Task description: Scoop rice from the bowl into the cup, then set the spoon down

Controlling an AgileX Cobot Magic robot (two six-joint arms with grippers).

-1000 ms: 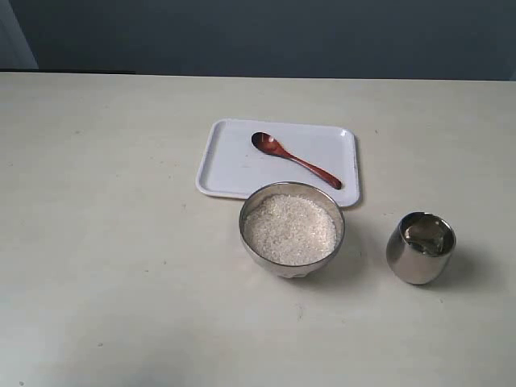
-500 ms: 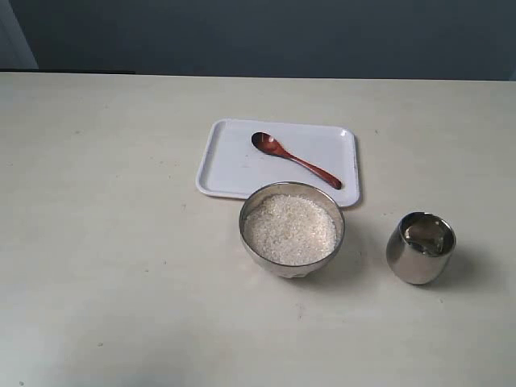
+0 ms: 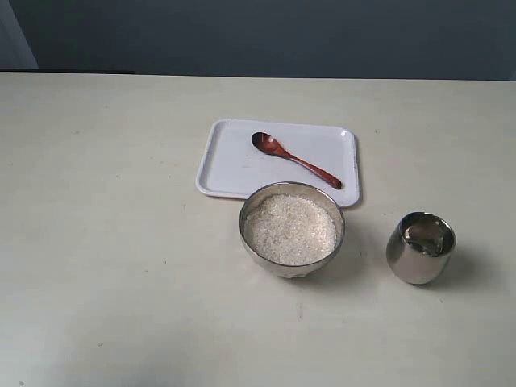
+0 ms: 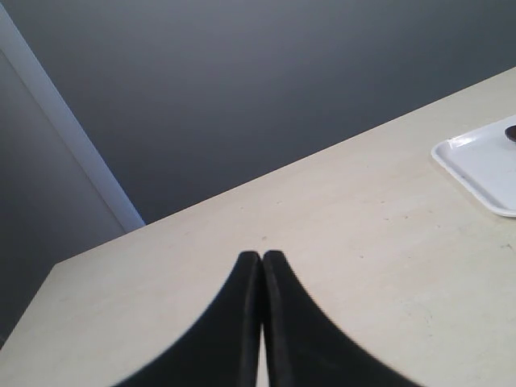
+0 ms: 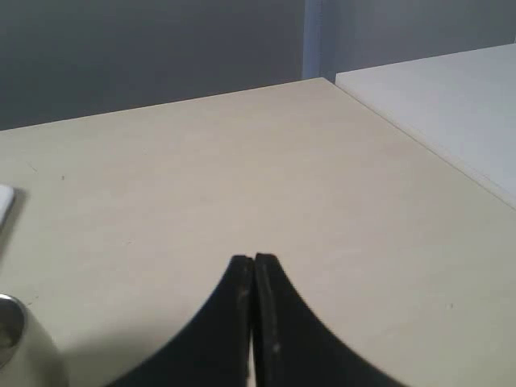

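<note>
The steel bowl stands mid-table, filled with white rice. To its right sits the small steel cup, whose rim also shows in the right wrist view. The reddish-brown wooden spoon lies diagonally on the white tray. Neither arm appears in the exterior view. My left gripper is shut with nothing in it, over bare table far from the tray's corner. My right gripper is shut too, holding nothing, near the cup.
The pale table ends at a dark wall behind. In the right wrist view a second white surface adjoins the table's edge.
</note>
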